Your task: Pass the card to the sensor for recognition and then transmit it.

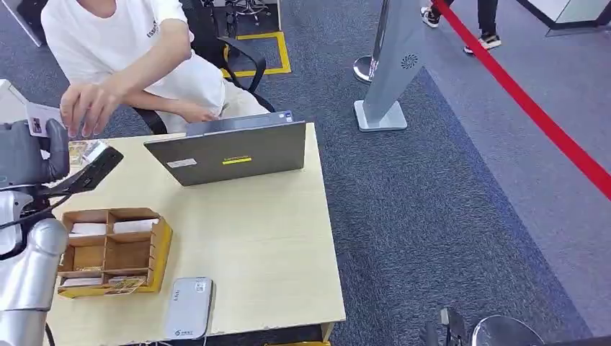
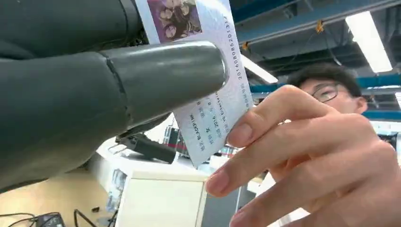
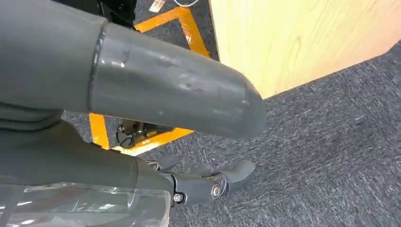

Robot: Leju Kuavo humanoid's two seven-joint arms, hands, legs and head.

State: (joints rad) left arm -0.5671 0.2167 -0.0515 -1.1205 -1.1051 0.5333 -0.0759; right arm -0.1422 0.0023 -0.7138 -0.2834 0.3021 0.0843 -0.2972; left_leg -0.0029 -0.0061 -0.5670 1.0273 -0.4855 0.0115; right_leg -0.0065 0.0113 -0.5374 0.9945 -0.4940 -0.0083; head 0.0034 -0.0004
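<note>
My left hand [image 1: 29, 155] is raised at the table's far left and pinches a white card [image 1: 39, 119] under its thumb. In the left wrist view the card [image 2: 213, 94] carries a small photo and printed lines. A seated person's fingers [image 2: 283, 142] touch its free edge. In the head view that person's hand [image 1: 86, 108] hovers right beside the card. The grey flat sensor [image 1: 189, 308] lies at the table's front edge. My right hand [image 3: 142, 118] hangs beside the table over the carpet, holding nothing, its fingers [image 3: 208, 184] apart.
A wooden card organizer [image 1: 112, 252] with several compartments stands on the table [image 1: 274, 238] next to my left arm. A grey laptop [image 1: 230, 151] stands at the back. The person sits behind the table. A kiosk stand [image 1: 393, 65] and red barrier belt are to the right.
</note>
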